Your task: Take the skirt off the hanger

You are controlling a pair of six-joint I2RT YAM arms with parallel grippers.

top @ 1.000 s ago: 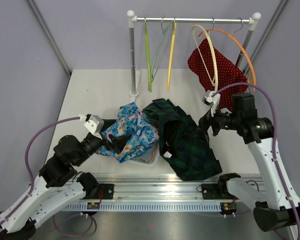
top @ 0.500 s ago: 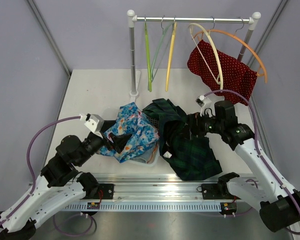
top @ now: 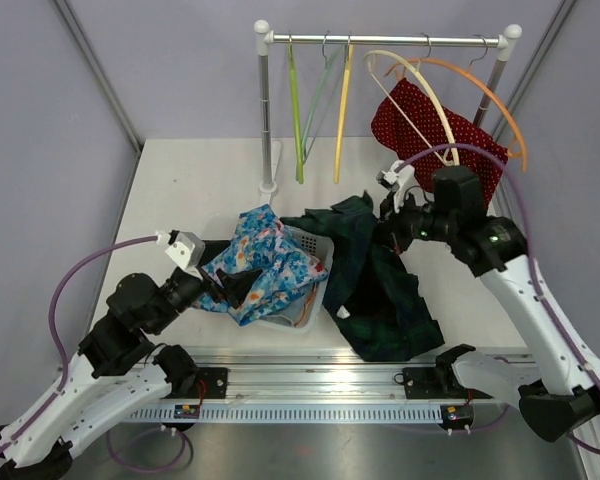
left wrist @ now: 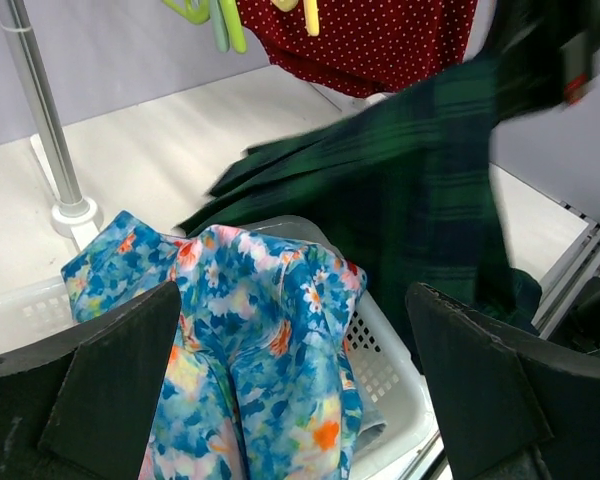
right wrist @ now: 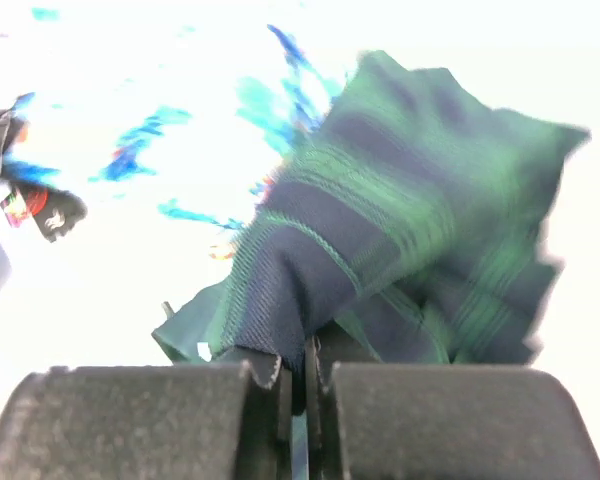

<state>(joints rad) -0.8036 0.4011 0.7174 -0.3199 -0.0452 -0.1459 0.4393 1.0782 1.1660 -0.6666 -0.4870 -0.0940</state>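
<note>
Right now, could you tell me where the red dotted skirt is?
In the top view the red skirt hangs at the right end of the rail, by the orange hanger, beyond the right arm.

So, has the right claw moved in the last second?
Yes: the right claw swung left, away from the rack's right post, shut on the plaid skirt and pulled it up toward the rail.

In the right wrist view the green plaid skirt [right wrist: 380, 200] is smeared with blur, and much behind it washes out to white. From above, the right jaws' tips cannot be made out against its dark folds. In the left wrist view the top edge cuts off the red dotted skirt [left wrist: 370, 40], and the floral garment [left wrist: 250, 330] covers most of the white basket [left wrist: 375, 350].
</note>
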